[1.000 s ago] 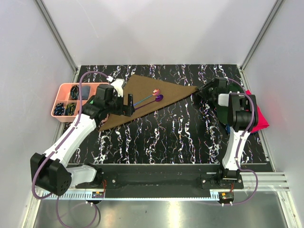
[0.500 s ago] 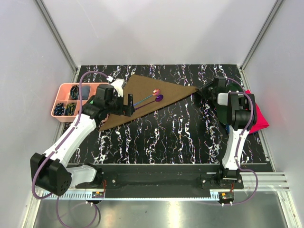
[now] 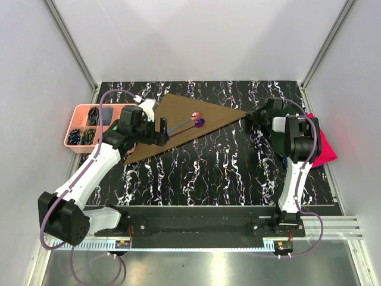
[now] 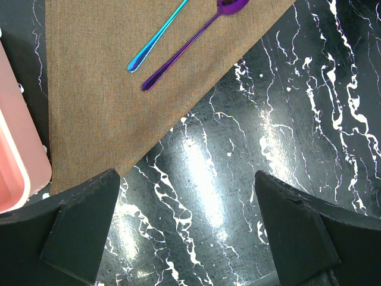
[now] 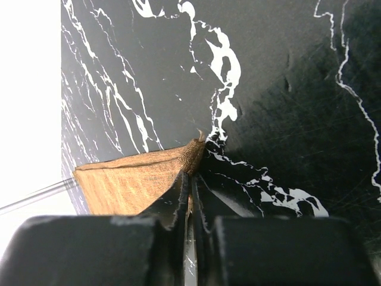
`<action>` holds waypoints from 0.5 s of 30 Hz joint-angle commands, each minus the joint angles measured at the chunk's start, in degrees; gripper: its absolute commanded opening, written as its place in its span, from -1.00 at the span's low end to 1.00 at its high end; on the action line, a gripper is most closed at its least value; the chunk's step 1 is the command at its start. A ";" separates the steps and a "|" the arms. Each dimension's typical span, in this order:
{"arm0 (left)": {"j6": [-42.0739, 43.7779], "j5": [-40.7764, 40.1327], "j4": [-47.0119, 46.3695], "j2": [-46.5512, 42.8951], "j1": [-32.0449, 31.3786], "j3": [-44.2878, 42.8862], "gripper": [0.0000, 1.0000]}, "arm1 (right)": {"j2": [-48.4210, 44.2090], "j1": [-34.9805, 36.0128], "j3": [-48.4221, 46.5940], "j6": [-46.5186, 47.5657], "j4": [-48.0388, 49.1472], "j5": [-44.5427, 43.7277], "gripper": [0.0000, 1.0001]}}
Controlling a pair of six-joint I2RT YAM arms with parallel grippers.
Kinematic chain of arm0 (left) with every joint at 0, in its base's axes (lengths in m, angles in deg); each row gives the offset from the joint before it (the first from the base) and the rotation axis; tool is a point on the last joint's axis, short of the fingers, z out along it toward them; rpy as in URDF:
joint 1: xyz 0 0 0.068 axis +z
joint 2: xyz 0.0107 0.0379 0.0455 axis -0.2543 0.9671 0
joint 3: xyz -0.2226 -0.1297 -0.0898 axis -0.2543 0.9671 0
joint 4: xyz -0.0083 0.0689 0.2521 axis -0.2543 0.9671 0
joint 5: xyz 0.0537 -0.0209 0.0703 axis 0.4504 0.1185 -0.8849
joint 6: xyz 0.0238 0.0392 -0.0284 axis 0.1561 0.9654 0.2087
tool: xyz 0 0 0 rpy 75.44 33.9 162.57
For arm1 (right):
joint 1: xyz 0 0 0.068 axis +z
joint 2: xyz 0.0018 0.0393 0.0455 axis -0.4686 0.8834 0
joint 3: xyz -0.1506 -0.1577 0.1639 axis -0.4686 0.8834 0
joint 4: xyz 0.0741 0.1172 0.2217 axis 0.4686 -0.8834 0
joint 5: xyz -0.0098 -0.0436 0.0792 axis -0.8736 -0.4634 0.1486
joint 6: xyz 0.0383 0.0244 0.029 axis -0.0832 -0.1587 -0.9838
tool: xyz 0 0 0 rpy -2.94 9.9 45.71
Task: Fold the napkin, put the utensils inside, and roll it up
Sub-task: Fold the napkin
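The olive-brown napkin (image 3: 178, 122) lies folded into a long triangle across the black marbled table. Two utensils rest on it, a pink-bowled spoon (image 3: 195, 115) and a purple one (image 3: 199, 123); in the left wrist view the blue handle (image 4: 156, 39) and the purple spoon (image 4: 190, 44) lie side by side on the napkin (image 4: 107, 101). My left gripper (image 4: 186, 174) stands wide open over the napkin's near-left edge (image 3: 156, 132), holding nothing. At the cloth's right tip, my right gripper (image 3: 250, 113) is shut on the napkin's corner (image 5: 196, 156), fingers pinched together (image 5: 191, 176).
A pink compartment tray (image 3: 83, 128) holding small items stands at the left edge, close to the napkin; its rim (image 4: 12, 161) shows beside my left fingers. A red cloth (image 3: 324, 149) lies at the right edge behind the right arm. White walls enclose the table.
The right gripper has closed onto the napkin's right corner. The left arm, the napkin and the utensils have stayed where they were.
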 commanded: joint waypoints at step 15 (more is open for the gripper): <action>0.57 0.86 -2.71 0.03 -0.19 0.05 0.97 | -6.92 -2.83 2.56 5.20 -0.90 -4.04 -1.00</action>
